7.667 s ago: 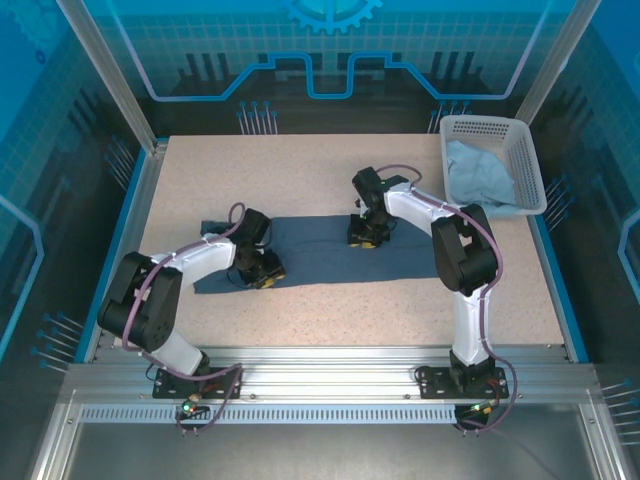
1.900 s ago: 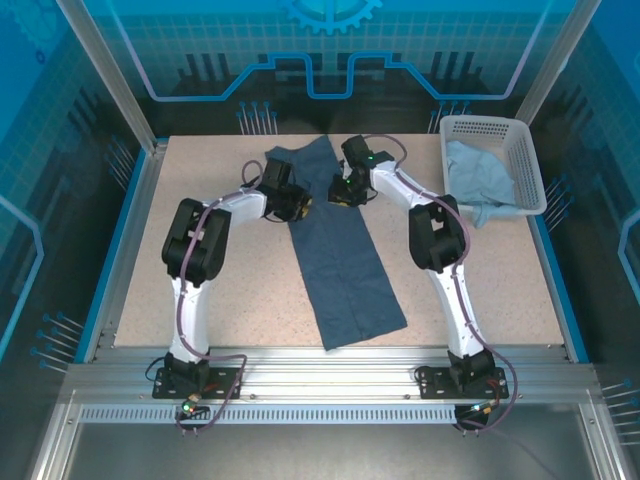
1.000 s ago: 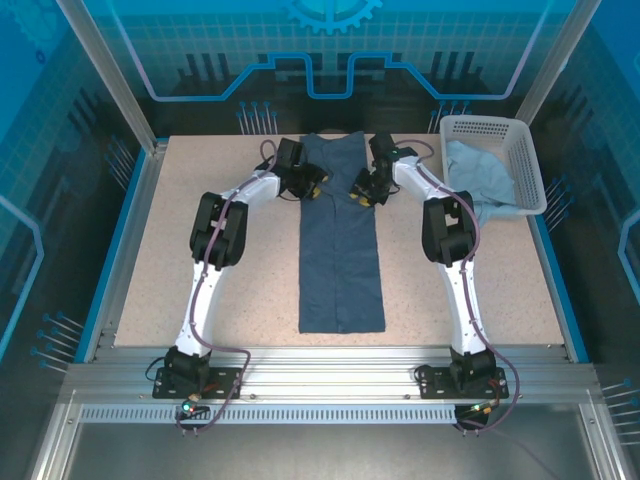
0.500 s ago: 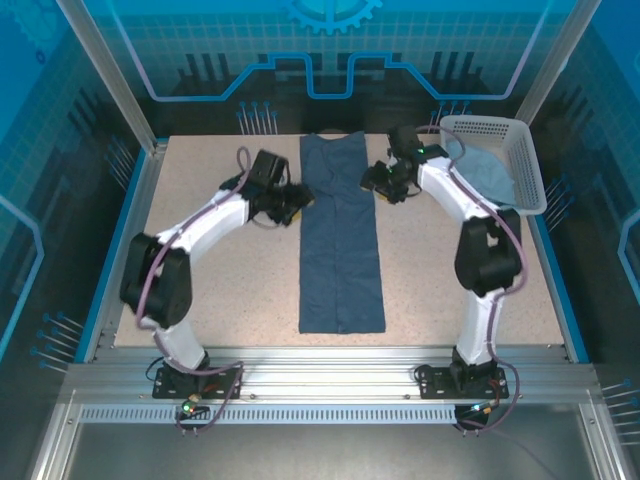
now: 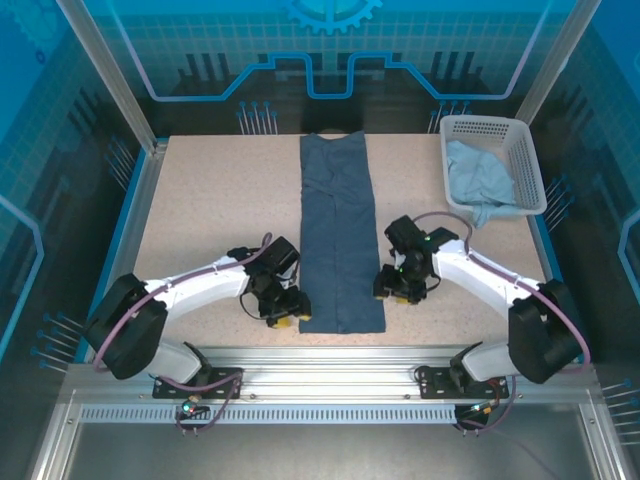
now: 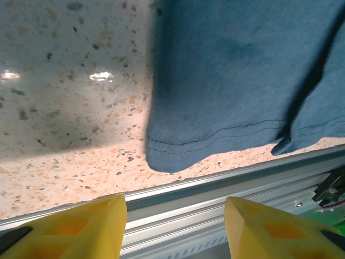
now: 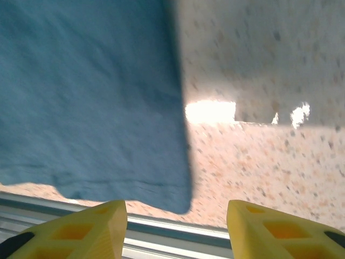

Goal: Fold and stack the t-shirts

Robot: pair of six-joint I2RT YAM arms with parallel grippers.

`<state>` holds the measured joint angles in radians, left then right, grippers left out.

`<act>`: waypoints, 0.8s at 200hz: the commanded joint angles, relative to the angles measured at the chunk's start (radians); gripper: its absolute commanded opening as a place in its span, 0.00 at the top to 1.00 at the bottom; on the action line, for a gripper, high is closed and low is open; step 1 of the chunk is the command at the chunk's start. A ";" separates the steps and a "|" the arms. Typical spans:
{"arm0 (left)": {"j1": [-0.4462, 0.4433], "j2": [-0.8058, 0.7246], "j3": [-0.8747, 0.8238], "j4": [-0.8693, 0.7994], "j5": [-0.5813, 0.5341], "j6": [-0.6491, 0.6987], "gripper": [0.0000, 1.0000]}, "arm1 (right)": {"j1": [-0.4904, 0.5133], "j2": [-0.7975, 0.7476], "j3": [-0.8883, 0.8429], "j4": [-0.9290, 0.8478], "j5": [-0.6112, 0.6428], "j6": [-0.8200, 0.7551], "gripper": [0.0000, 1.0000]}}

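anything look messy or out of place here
The pale blue t-shirt sits crumpled in the white basket, part of it spilling over the near rim. The dark t-shirt lies straight in a long folded strip.

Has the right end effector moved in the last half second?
Yes. The right end effector moved away from the white basket, toward the near rail, beside the dark shirt.
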<state>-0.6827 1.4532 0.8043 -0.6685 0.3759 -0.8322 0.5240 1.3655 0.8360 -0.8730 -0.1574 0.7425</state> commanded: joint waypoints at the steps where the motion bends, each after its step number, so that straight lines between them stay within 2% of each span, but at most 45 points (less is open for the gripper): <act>1: -0.018 0.044 0.018 0.030 0.015 -0.033 0.49 | 0.019 -0.010 -0.054 -0.014 0.012 -0.011 0.48; 30: -0.049 0.128 0.032 0.104 0.015 -0.073 0.51 | 0.030 0.013 -0.043 -0.017 0.033 -0.037 0.49; 86: -0.084 0.216 0.095 0.040 -0.046 -0.066 0.60 | 0.038 0.076 -0.007 -0.008 0.011 -0.040 0.49; 107: -0.082 0.217 0.114 0.038 -0.071 -0.061 0.68 | 0.058 0.104 0.001 0.010 -0.003 -0.026 0.49; 141: -0.082 0.180 0.131 0.018 -0.097 -0.061 0.88 | 0.094 0.133 -0.005 0.044 -0.048 0.046 0.49; 160: -0.080 0.165 0.127 0.014 -0.081 -0.059 0.91 | 0.095 0.142 -0.017 0.053 -0.072 0.105 0.50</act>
<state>-0.7586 1.6543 0.9123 -0.6235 0.3046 -0.8902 0.6056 1.4895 0.8139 -0.8333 -0.1772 0.7605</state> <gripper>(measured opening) 0.105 0.508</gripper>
